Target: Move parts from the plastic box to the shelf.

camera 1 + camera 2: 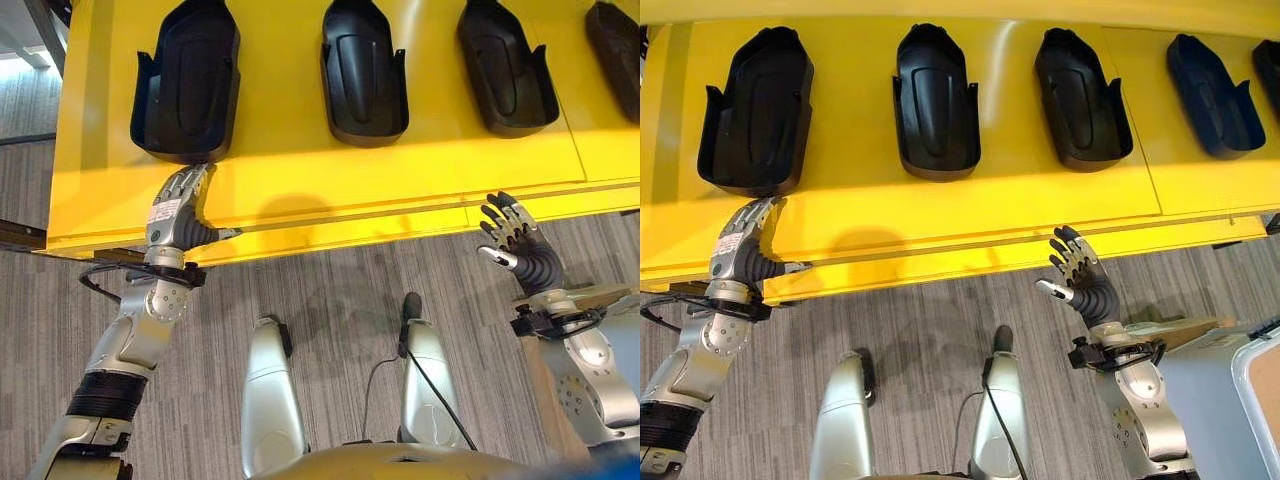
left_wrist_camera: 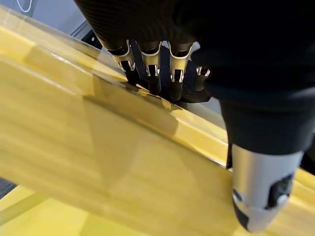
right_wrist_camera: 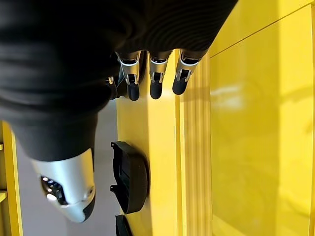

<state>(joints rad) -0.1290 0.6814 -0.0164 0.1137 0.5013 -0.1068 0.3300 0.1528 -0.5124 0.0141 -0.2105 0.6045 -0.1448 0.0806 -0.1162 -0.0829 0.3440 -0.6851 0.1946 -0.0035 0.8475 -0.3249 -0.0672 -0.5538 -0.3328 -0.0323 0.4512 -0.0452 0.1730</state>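
At lower left of the head views, the left hand (image 1: 178,212) lies on the front edge of the yellow shelf (image 1: 330,175), its fingers straight and reaching to the near end of the leftmost black part (image 1: 187,80). At right, the right hand (image 1: 1080,272) hangs over the grey floor (image 1: 930,330) just before the shelf edge, fingers loosely spread and empty. More black parts (image 1: 933,102) sit in a row across the shelf top.

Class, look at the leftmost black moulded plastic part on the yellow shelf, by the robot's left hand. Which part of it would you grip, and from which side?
Grip the leftmost black moulded plastic part at its wide, square end, across the two raised side walls. Approach from the yellow shelf's front edge, where the left hand already rests. That end faces the robot, and its upright walls probably give opposed surfaces; the far end tapers.
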